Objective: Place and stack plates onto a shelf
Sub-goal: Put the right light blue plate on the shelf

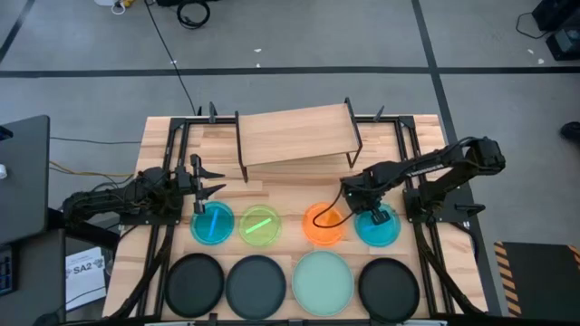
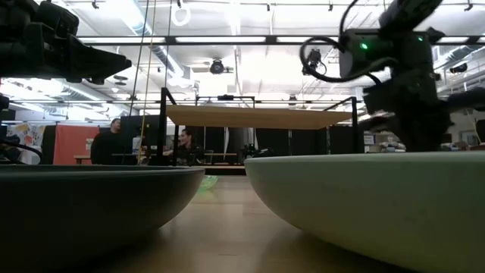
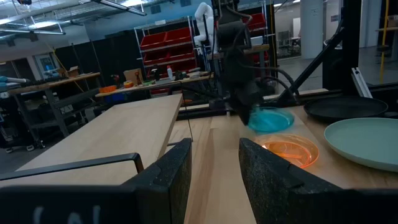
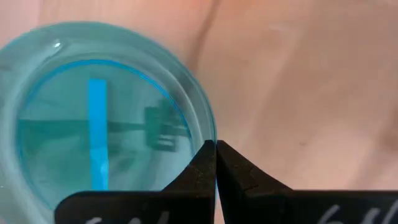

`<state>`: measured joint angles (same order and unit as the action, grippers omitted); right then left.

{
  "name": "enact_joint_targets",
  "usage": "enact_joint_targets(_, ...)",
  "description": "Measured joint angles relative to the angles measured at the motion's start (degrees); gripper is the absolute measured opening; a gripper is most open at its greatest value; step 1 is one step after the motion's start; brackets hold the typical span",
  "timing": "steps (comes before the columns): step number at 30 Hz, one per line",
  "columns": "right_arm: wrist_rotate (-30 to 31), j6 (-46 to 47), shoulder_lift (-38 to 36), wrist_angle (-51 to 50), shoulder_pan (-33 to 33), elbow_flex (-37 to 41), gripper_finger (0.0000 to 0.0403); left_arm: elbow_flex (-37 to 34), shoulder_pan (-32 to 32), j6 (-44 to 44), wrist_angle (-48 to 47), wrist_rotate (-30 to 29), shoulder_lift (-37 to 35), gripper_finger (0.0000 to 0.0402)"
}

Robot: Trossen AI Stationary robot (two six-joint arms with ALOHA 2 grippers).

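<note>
The light-wood shelf [image 1: 294, 136] stands on black legs at the table's far middle. Four small translucent plates lie in a row: blue [image 1: 213, 224], green [image 1: 260, 226], orange [image 1: 323, 225] and blue [image 1: 378, 226]. Along the near edge lie a black plate [image 1: 195, 282], a dark grey one [image 1: 256, 285], a mint one [image 1: 323, 281] and another black one [image 1: 390, 285]. My right gripper [image 1: 367, 210] is shut on the right blue plate [image 4: 93, 124]. My left gripper [image 1: 210, 179] hangs open just beyond the left blue plate, touching nothing. My right gripper pinches the rim [image 4: 208, 134] of the right blue plate between its two fingers, on the side facing the orange plate and the shelf. The fingers [image 4: 199, 168] come from above, pointing down. I cannot tell whether the plate is off the table.
A black frame [image 1: 172, 154] runs around the tabletop. Bare wood lies between the shelf and the row of small plates. In the low view, the dark plate [image 2: 91, 205] and mint plate [image 2: 379, 197] fill the foreground. People [image 2: 114, 140] sit in the room behind.
</note>
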<state>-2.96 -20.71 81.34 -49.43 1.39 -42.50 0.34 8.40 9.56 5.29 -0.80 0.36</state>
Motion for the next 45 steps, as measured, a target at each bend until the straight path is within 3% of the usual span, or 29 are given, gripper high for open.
enact_joint_targets(14,0.98,-3.44,0.02,-19.34,5.14,-20.35,0.0008,0.02,0.00,0.00,-0.01,0.00,0.00,0.0141)
enact_joint_targets(20,1.02,-3.48,0.02,-23.14,9.38,-30.32,0.0008,0.01,0.00,0.00,-0.01,0.00,0.00,0.0141)
enact_joint_targets(31,1.02,-3.29,0.02,-19.50,21.04,-45.52,0.0008,0.00,0.00,0.00,-0.01,0.00,0.00,0.0141)
enact_joint_targets(40,-0.04,-3.28,0.47,-4.58,31.14,-46.73,0.0008,0.00,0.00,0.00,-0.01,0.00,0.00,0.0141)
enact_joint_targets(45,-0.52,-1.39,1.92,-1.68,36.14,-46.71,0.0008,0.01,0.00,0.00,0.00,0.00,0.00,0.0141)
